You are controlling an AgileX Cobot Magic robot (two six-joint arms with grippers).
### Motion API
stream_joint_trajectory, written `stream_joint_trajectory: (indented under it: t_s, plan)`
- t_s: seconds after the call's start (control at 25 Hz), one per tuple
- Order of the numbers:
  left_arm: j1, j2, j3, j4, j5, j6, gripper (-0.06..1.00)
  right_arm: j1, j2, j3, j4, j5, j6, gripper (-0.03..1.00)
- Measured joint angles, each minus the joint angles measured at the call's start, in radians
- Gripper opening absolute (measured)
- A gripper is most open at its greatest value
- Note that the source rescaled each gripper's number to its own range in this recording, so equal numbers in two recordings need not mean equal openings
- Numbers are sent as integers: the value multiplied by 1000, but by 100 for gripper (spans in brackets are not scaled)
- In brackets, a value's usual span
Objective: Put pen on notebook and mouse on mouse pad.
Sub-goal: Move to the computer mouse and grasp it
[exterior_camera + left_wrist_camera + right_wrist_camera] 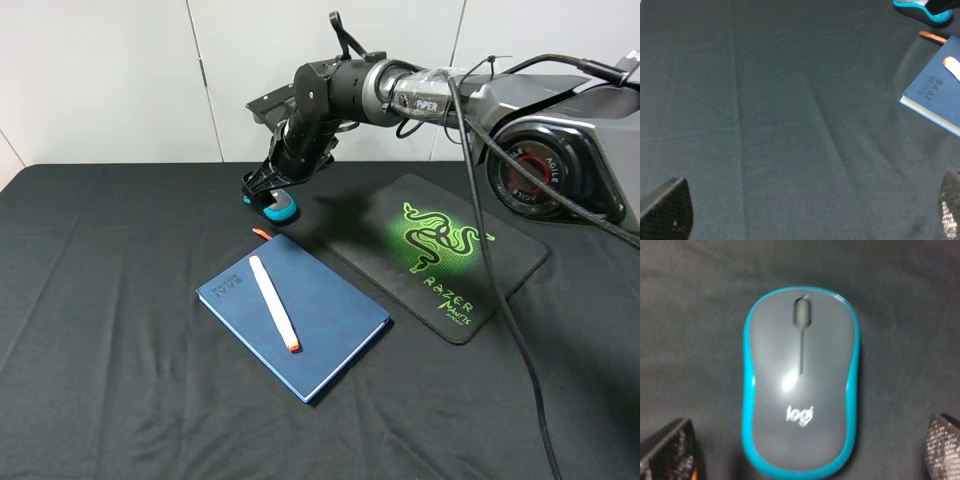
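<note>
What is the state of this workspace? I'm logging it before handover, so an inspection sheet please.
Surface: black cloth, creased.
Job's things: pen lies on notebook; mouse on cloth, off mouse pad.
Clutter: nothing seen.
Claws: right claw open, straddling mouse; left claw open over bare cloth.
Cables: black cable drops from right arm across mouse pad in high view.
Surroundings: pale panelled wall.
</note>
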Motion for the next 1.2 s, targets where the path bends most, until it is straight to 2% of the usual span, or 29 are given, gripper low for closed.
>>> stream_joint_trajectory:
  t_s: [0.44,1.2]
  plan:
    - [0,0,0,0,0,0,98,-1,18,-4,13,-82,-9,100]
    - [0,0,0,0,0,0,98,-1,81,-5,42,-136,-11,100]
